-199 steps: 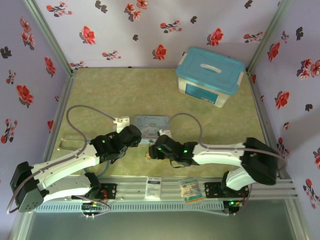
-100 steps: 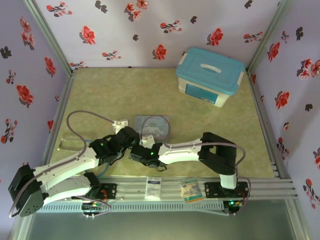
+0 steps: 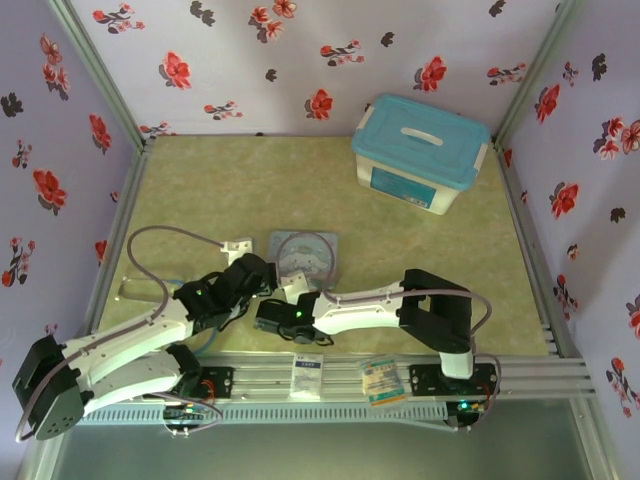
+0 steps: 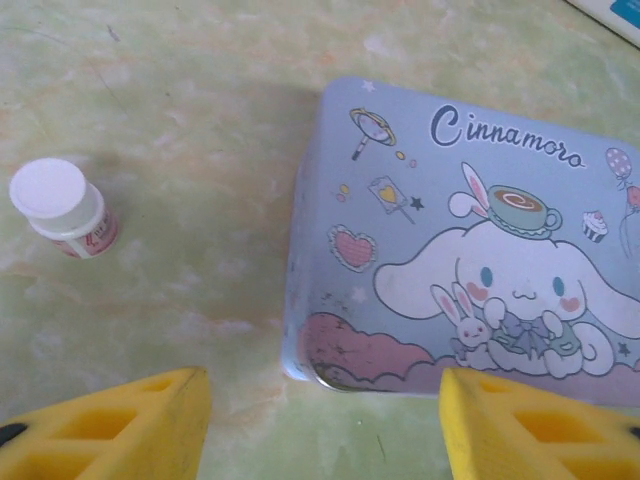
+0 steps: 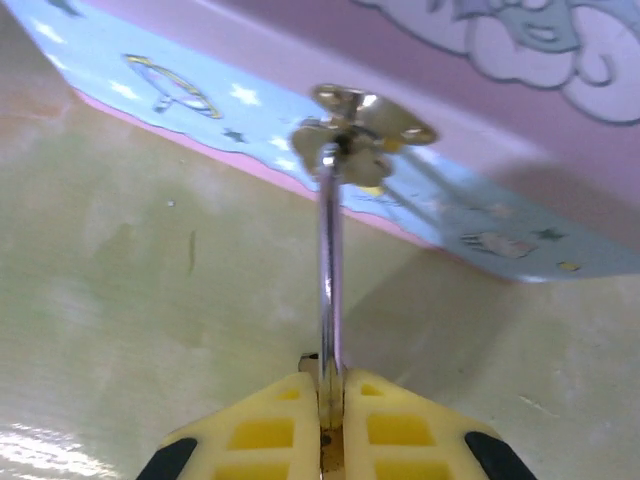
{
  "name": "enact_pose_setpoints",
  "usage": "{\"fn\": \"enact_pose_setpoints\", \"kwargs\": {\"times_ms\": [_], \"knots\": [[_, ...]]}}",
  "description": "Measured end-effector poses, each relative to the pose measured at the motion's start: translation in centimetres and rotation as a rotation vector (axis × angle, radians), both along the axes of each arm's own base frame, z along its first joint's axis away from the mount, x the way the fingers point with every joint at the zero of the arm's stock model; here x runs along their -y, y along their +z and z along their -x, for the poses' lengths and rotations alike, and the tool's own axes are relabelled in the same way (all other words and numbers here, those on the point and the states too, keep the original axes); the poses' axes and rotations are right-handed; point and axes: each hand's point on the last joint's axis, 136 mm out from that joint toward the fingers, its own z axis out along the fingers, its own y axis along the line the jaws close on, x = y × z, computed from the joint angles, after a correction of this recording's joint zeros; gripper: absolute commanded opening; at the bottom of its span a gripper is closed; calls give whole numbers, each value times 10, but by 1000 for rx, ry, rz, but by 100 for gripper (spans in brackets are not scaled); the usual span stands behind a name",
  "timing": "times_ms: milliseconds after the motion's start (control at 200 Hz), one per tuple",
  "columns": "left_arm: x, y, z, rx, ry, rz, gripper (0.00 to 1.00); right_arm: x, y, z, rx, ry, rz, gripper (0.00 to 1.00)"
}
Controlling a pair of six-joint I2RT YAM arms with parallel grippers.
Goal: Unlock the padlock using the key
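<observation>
Down at table level, the right gripper [image 5: 330, 385] has its yellow fingers [image 5: 270, 425] pressed together on a thin silvery metal shaft [image 5: 328, 280] that is seen edge-on. The shaft runs away from the fingertips to a small brass-yellow clasp [image 5: 368, 122], which sits against the near side wall of a flat rectangular pale-blue tin printed with a cartoon puppy [image 4: 460, 240]. Whether the pinched shaft is the padlock's own shackle or the key cannot be told from this angle.

Just left of it, the left gripper [image 4: 325, 430] hangs over the mottled green tabletop [image 3: 250, 180] with its yellow fingers [image 4: 110, 425] spread wide and nothing between them, looking down on the tin's lid. A small white bottle with a white cap and a red label [image 4: 60, 205] stands upright near the tin but apart from it.

From above, both arms reach in to the tin's near edge at the middle of the table. A white plastic storage box with a turquoise lid [image 3: 420, 150] stands well apart in the far right corner.
</observation>
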Motion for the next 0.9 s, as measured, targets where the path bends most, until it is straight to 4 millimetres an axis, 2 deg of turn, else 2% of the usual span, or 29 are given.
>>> {"fn": "enact_pose_setpoints", "kwargs": {"times_ms": [205,420,580,690,775,900], "knots": [[3,-6,2,-12,-13,12,62,11,0,-1,14,26,51,11],[4,-7,3,-17,-18,10,64,38,7,-5,67,48,189,10],[3,-8,3,-18,-18,8,64,37,-3,-8,93,45,253,10],[3,-9,4,-19,-18,7,64,37,-5,-8,104,36,234,21],[3,-8,4,-19,-18,8,64,35,-10,-6,88,36,201,40],[3,-8,3,-19,-17,8,64,42,-18,0,52,37,141,43]]}}
